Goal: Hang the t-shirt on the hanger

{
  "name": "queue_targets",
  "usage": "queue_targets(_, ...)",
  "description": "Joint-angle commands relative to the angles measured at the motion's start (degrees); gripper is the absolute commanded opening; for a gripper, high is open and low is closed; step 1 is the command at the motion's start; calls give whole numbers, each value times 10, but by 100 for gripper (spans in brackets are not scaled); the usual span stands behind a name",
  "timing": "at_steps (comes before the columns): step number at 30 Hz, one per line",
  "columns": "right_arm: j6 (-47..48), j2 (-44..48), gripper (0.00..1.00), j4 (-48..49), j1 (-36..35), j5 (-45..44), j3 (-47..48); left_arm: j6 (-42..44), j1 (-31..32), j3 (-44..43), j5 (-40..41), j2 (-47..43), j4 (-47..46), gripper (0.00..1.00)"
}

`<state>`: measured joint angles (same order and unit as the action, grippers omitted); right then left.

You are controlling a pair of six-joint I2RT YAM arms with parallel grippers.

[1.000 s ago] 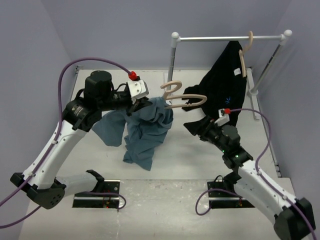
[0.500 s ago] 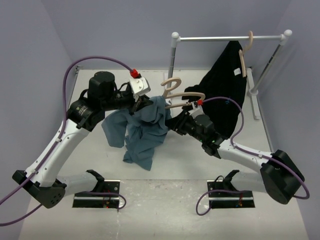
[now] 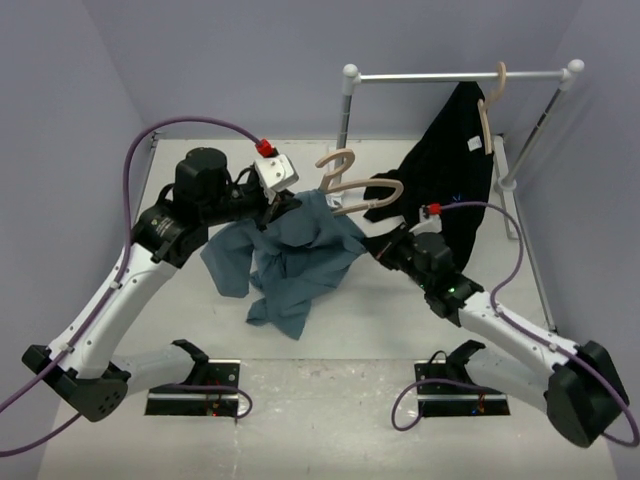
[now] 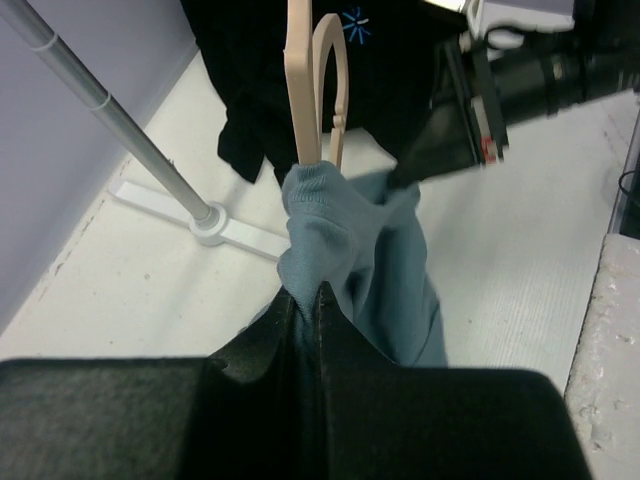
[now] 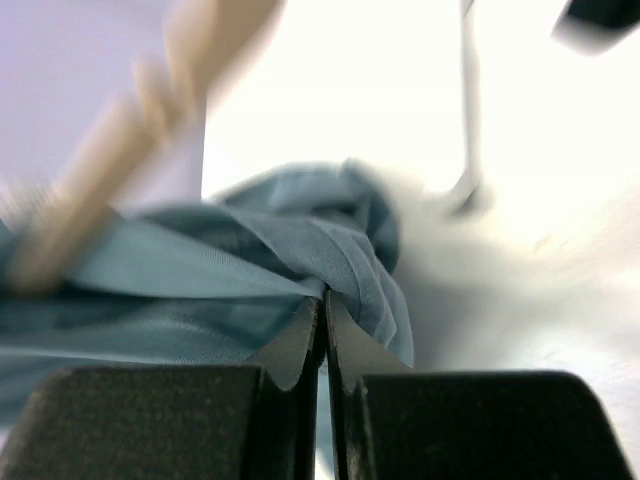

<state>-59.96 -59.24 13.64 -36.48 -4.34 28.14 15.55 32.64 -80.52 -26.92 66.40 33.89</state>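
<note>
White tabletop (image 3: 380, 320) between plain lavender walls, with a white metal clothes rack (image 3: 455, 76) at the far right. On its rail, a black garment (image 3: 450, 170) draped over a beige twin hanger (image 3: 484, 125).

Near table centre, lifted between both arms: dusty blue-grey cotton t-shirt (image 3: 300, 255) (image 4: 345, 230) (image 5: 200, 270), bunched, lower folds hanging toward the surface. Rising out of its upper end: pale beige wooden hanger (image 3: 349, 165) (image 4: 300, 80), rounded hook uppermost, one curved arm bare to the right, the other buried in cloth.

Left gripper (image 3: 278, 205) (image 4: 305, 300) clamped tight on a gathered fold of the t-shirt just below the hook, fabric between the closed fingers. Right gripper (image 3: 385, 248) (image 5: 322, 310) pinched closed on the shirt's right edge, just beneath the bare hanger arm, tips meeting over a ridge of blue cloth. Badly blurred in the right wrist view; hanger there only a beige streak at upper left (image 5: 100, 190).
</note>
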Motion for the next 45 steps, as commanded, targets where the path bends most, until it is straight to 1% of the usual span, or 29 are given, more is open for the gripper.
queue_targets(1,71,97,0,-122,103,-26,23,-2,-2,10,-2,-47,-59,0)
queue_targets(4,125,125,0,-193,182,-9,67,-5,-2,14,-12,-54,-64,0)
queue_targets(6,152,116,0,-218,233,46,99,-7,-2,16,-22,-57,-71,0)
queue_targets(8,177,96,0,-243,280,79,136,-11,-2,21,-30,-63,-81,0)
queue_targets(13,211,85,0,-282,354,147,206,-11,-3,24,-27,-76,-85,0)
queue_targets(15,220,87,0,-298,357,158,233,-7,-3,26,-18,-77,-83,0)
queue_targets(17,229,85,0,-312,357,192,253,-9,-3,31,-19,-76,-90,0)
queue_targets(20,234,85,0,-311,358,193,257,-9,-3,31,-47,-66,-86,0)
queue_targets(23,255,77,0,-303,357,215,278,-3,-3,32,-106,-52,-79,0)
queue_targets(25,263,74,0,-302,357,226,300,-4,-3,37,-132,-41,-80,0)
queue_targets(28,283,62,0,-327,357,219,347,-8,-3,48,-150,-29,-86,0)
queue_targets(33,302,43,0,-371,357,144,390,-18,-3,62,-166,-16,-100,0)
queue_targets(34,307,44,0,-370,357,147,393,-22,-3,63,-163,-14,-100,0)
queue_targets(35,306,46,0,-366,357,157,393,-22,-3,62,-159,-10,-99,0)
queue_targets(38,288,62,0,-328,352,267,380,-25,-2,62,-146,-2,-103,0)
queue_targets(39,286,63,0,-325,347,278,380,-26,-3,61,-142,1,-104,0)
queue_targets(42,304,65,0,-338,299,343,386,-75,-3,63,-131,5,-172,0)
queue_targets(44,311,62,0,-351,269,349,392,-109,-2,67,-128,10,-214,0)
queue_targets(45,315,63,0,-359,240,347,395,-138,-3,65,-110,17,-236,0)
